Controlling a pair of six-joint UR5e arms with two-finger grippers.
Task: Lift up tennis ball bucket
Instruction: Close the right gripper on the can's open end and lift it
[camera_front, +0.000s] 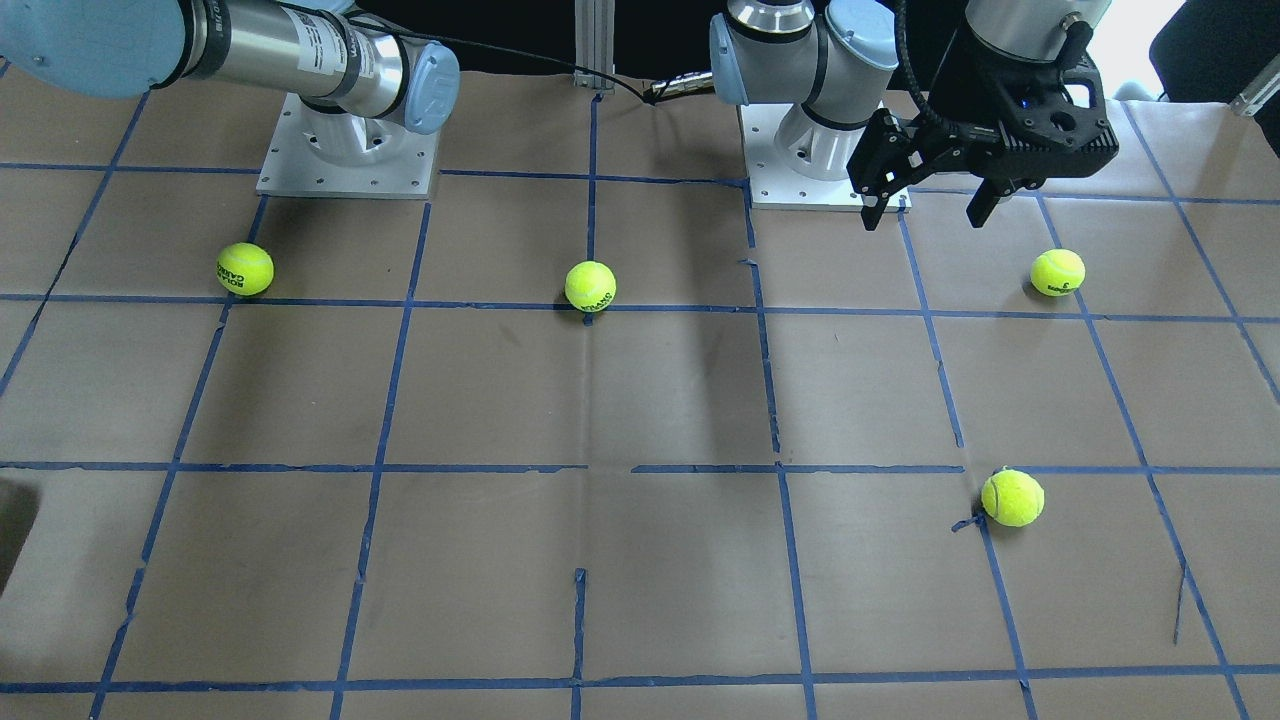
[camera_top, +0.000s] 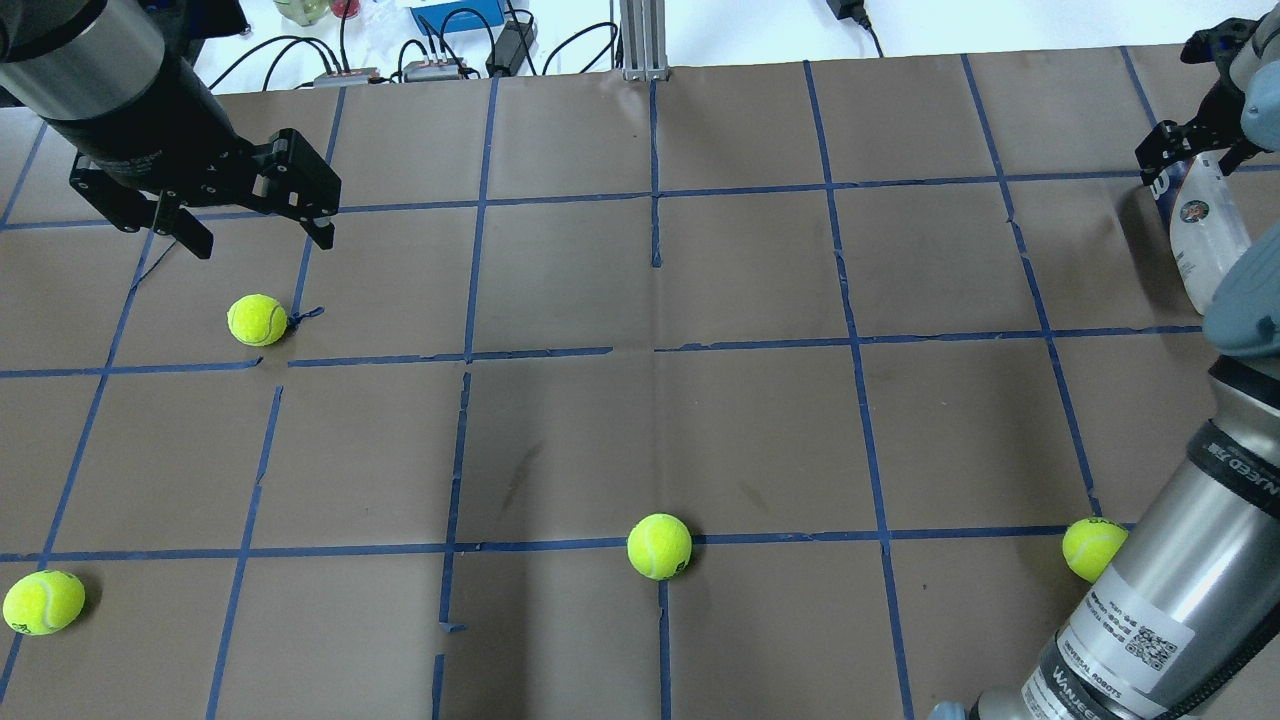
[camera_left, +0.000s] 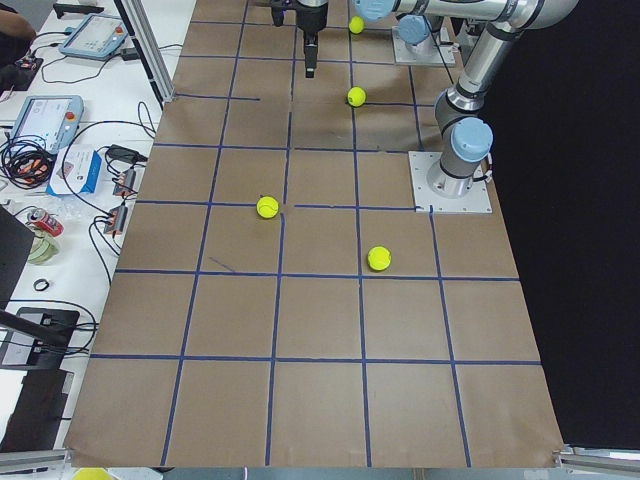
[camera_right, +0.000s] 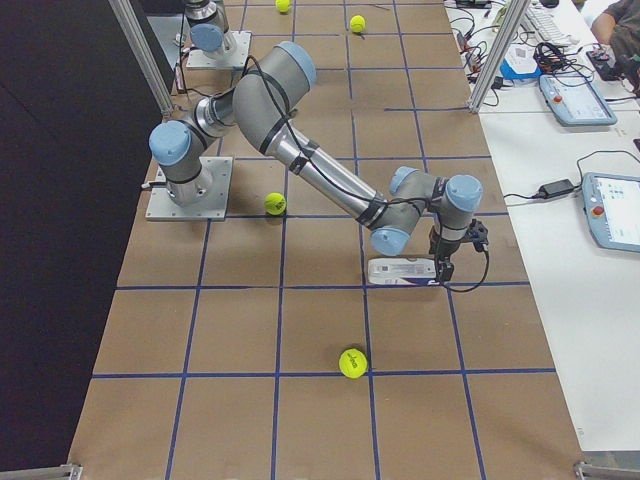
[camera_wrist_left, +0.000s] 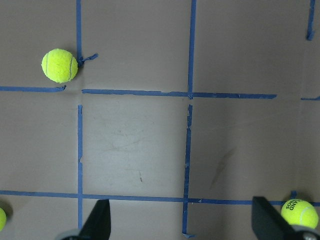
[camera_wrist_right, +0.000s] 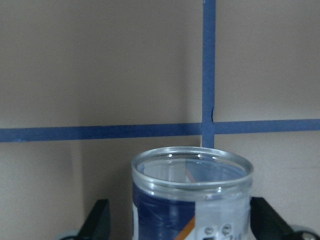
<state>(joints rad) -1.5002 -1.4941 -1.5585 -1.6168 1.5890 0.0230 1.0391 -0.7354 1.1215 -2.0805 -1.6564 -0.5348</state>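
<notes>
The tennis ball bucket, a clear tube with a white and navy label, lies on its side at the table's far right. It also shows in the exterior right view. In the right wrist view its silvery open rim sits between the two fingers. My right gripper is open and straddles the tube's open end. The left finger stands clear of the tube; the right finger is at its edge. My left gripper is open and empty, hovering above the table's far left.
Several yellow-green tennis balls lie on the brown, blue-taped table: one near my left gripper, one front centre, one front left, one beside my right arm. Cables and boxes lie beyond the far edge.
</notes>
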